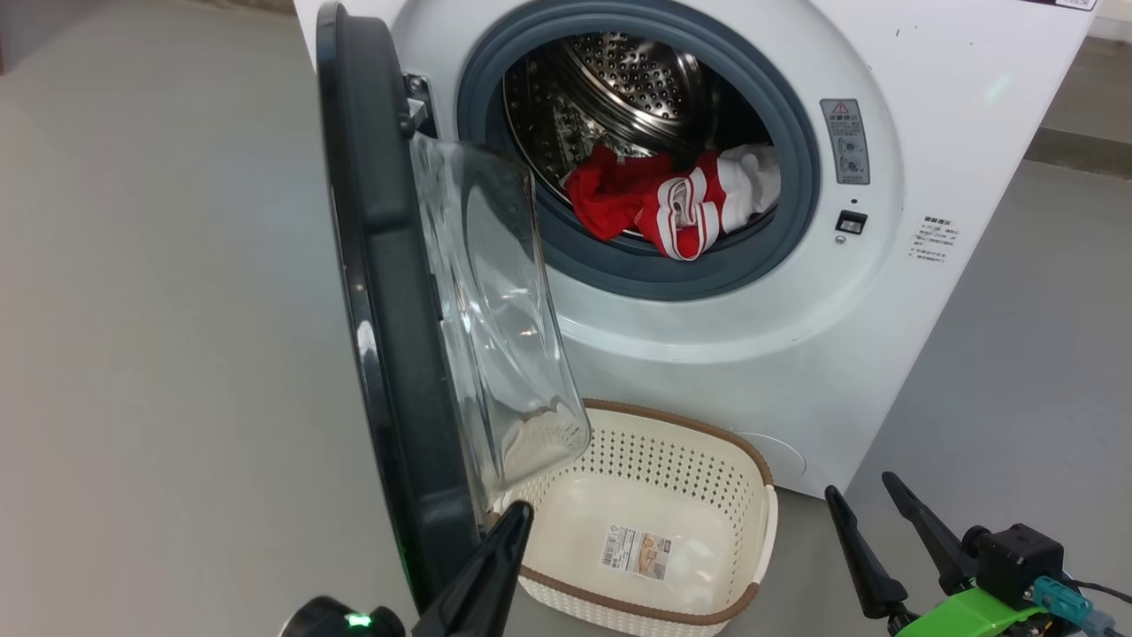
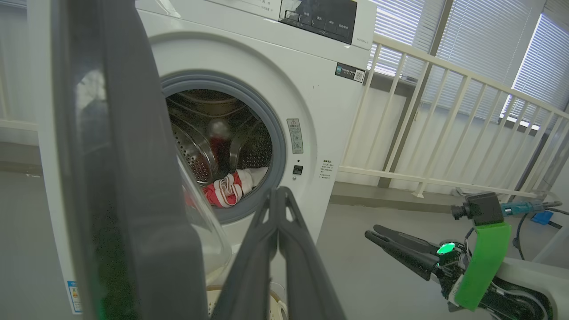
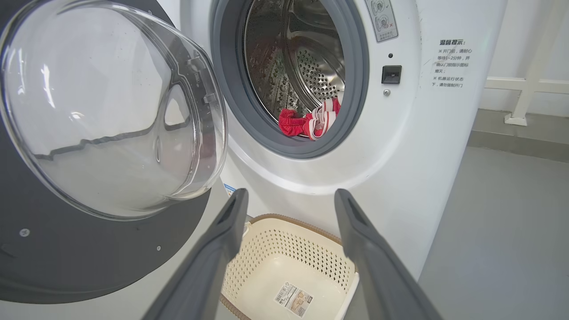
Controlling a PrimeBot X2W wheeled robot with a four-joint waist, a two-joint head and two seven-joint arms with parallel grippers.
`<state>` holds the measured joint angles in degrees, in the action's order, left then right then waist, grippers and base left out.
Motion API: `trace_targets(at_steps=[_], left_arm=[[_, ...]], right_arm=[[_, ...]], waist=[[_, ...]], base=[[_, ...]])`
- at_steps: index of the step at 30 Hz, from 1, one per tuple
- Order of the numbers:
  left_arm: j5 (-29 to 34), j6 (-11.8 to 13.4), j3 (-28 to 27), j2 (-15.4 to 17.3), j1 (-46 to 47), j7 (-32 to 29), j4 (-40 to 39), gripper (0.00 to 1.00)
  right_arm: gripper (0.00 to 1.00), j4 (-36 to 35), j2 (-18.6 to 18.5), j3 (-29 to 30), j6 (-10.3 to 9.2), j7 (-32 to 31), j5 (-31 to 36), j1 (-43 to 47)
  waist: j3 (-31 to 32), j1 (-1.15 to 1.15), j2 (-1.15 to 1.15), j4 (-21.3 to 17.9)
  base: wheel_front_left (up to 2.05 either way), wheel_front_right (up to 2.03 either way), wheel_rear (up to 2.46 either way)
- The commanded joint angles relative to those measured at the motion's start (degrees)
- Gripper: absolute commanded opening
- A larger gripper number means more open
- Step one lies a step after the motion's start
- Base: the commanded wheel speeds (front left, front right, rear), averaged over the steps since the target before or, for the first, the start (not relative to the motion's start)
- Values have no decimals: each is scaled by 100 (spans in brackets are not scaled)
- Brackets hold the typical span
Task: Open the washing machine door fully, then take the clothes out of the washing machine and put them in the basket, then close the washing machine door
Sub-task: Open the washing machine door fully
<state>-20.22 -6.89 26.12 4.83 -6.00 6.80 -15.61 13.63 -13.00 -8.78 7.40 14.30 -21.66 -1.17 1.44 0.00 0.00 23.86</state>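
One door (image 1: pixel 389 292) edge-on, seemingly upright

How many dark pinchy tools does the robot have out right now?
2. The left dark two-fingered tool, shut, is beside the lower rim of the round black-rimmed glass door. The right tool, open, is at the lower right, over the grey floor.

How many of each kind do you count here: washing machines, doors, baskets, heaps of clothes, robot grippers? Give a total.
White front-loading washing machine: 1
Round black-rimmed glass door: 1
Cream perforated plastic basket: 1
Heap of red-and-white clothes: 1
Dark two-fingered grippers: 2 (left gripper, right gripper)
Total: 6
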Motion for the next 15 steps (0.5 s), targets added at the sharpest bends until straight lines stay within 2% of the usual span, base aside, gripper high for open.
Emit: trace_targets(at_steps=[1, 15], left_arm=[[-46, -41, -144, 36, 57, -51, -7, 0], [-221, 123, -179, 58, 28, -243, 877, 0]], right_arm=[[100, -158, -77, -131, 9, 70, -3, -143], [100, -162, -85, -155, 9, 70, -30, -141]], waist=[[2, 0, 0, -6], [4, 0, 0, 5]], base=[[0, 0, 0], [0, 0, 0]])
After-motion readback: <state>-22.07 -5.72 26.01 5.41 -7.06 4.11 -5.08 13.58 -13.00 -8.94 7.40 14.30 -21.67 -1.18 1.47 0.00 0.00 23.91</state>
